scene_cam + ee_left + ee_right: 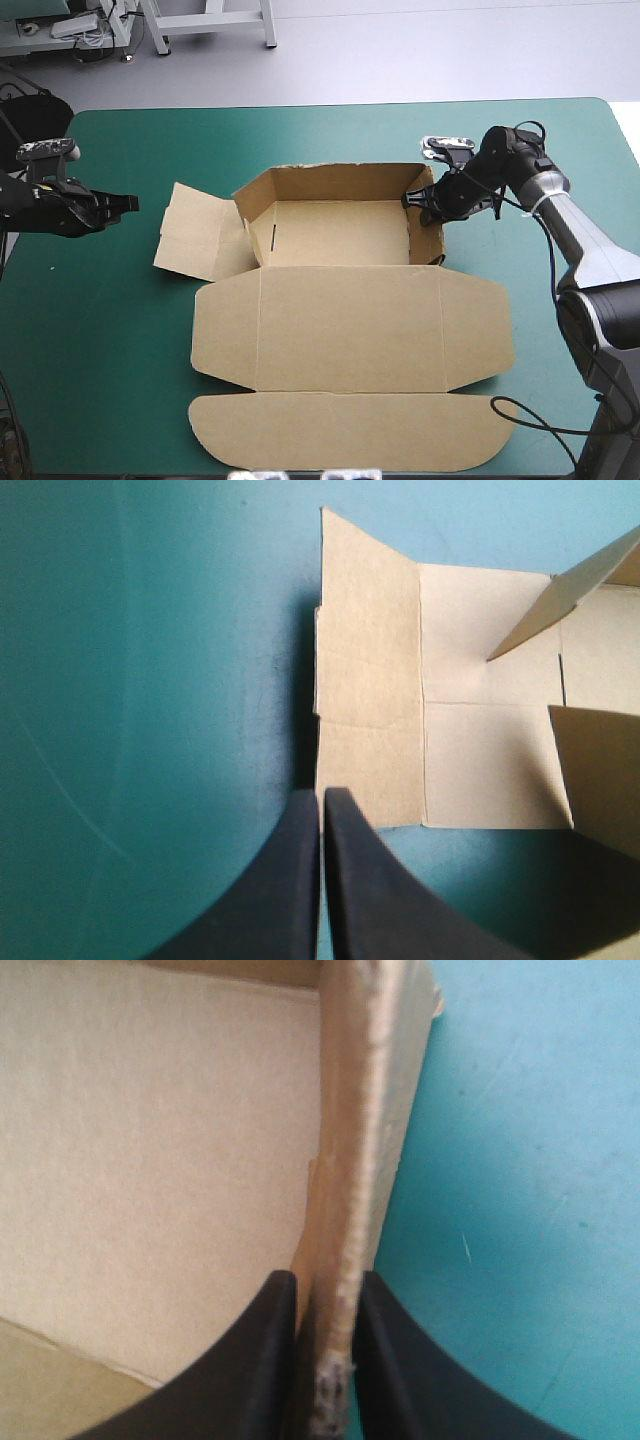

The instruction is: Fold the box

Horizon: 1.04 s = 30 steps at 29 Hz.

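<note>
While left fingers (285, 880) meet empty, right fingers (250, 1360) opening around the box (350, 330) wall

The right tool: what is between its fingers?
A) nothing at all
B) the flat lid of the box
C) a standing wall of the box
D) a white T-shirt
C: the right tool is opening at the box, with one black finger on each side of its upright end wall.
</note>
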Each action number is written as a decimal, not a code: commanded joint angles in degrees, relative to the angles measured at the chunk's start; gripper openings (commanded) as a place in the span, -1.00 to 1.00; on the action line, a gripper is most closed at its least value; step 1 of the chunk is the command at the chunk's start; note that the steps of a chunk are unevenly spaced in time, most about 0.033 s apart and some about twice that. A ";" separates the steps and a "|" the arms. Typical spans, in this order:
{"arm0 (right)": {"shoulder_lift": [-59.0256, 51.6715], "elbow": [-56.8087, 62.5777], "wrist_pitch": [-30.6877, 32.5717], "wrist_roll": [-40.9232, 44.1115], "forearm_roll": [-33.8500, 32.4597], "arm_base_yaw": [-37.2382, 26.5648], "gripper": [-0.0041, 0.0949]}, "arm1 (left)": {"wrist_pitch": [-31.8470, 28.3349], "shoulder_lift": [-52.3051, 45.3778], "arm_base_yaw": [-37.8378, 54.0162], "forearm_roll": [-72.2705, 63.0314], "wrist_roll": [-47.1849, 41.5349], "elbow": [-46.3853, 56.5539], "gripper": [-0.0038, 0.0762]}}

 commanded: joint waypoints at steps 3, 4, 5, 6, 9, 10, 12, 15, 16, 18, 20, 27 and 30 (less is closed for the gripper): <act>-2.60 -3.83 2.13 0.04 -0.84 0.03 -0.04 | -1.93 -1.96 -0.04 -2.49 0.33 -1.40 -0.91; -2.60 -5.51 3.32 0.04 -0.84 0.03 -0.05 | -1.93 -1.96 -0.04 -2.49 0.33 -1.40 -0.91; -2.60 -8.50 5.07 0.04 -0.84 0.03 -0.06 | -1.93 -1.96 -0.04 -2.49 0.33 -1.40 -0.91; -2.60 -10.23 6.52 0.04 -0.84 0.03 -0.06 | -1.93 -1.96 -0.04 -2.49 0.57 -1.40 -0.91; -2.60 -17.71 10.67 0.04 -1.47 0.03 -0.06 | -1.93 -1.96 -0.04 -2.49 0.55 -1.40 -0.91; -2.89 -19.87 10.67 0.19 -1.57 0.03 -0.06 | -1.93 -1.96 -0.04 -2.49 0.55 -1.40 -0.91; -3.72 -22.83 10.67 0.43 -0.80 0.03 -0.06 | -1.81 -1.96 -0.04 -2.49 0.55 -1.40 -0.91; -5.24 -27.80 10.67 -0.91 0.16 0.03 -0.06 | -1.81 -1.96 -0.04 -2.49 0.55 -1.40 -0.91; -5.86 -29.09 10.67 1.07 0.03 -0.07 -0.06 | -1.81 -1.96 -0.04 -2.49 0.55 -1.40 -0.91; -6.94 -30.92 10.67 2.14 -0.45 -0.07 -0.07 | -1.81 -1.96 -0.04 -2.49 0.72 -1.40 -0.91; -8.53 -31.08 10.67 2.14 -1.77 -0.07 -0.07 | -1.52 -1.96 -0.04 -2.49 1.23 -1.40 -0.91; -12.94 -25.12 10.67 4.59 -3.44 -0.07 -0.07 | -0.44 -1.96 -0.04 -2.49 1.98 -1.40 -0.91; -13.26 -19.93 10.67 4.59 -2.97 -0.07 -0.07 | -0.44 -1.96 -0.04 -2.49 1.98 -1.40 -0.91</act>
